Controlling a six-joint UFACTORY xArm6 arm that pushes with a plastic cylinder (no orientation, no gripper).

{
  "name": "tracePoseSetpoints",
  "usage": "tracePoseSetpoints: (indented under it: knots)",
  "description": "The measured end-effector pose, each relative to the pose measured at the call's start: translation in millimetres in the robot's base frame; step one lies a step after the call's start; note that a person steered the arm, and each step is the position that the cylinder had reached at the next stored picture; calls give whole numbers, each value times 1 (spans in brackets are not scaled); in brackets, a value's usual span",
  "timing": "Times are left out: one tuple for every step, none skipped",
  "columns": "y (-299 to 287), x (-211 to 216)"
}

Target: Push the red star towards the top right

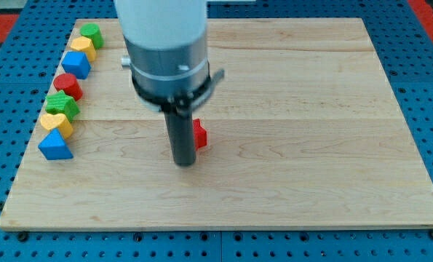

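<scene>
The red star (pixel 200 135) lies on the wooden board (pixel 311 109) a little left of the middle, mostly hidden behind my rod. My tip (pixel 184 163) rests on the board just left of and below the star, touching or nearly touching it. The arm's grey and white body fills the view's top centre and hides the board behind it.
A column of blocks lines the board's left edge, from top to bottom: green block (pixel 92 33), yellow block (pixel 82 47), blue block (pixel 76 64), red cylinder (pixel 68 86), green star (pixel 61 105), yellow block (pixel 58 124), blue triangle (pixel 54 146). A blue pegboard (pixel 420 73) surrounds the board.
</scene>
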State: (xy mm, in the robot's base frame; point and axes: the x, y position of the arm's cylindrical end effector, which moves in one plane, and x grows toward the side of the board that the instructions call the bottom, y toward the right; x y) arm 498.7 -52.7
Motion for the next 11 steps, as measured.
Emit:
tracePoseSetpoints:
  knots:
    - [-11,-38]
    - [43,-109]
    - [127,-119]
    - [82,-98]
    - [116,-90]
    - [184,-113]
    - [234,-136]
    - [217,-184]
    - [200,-171]
    - [182,-194]
    - [198,-219]
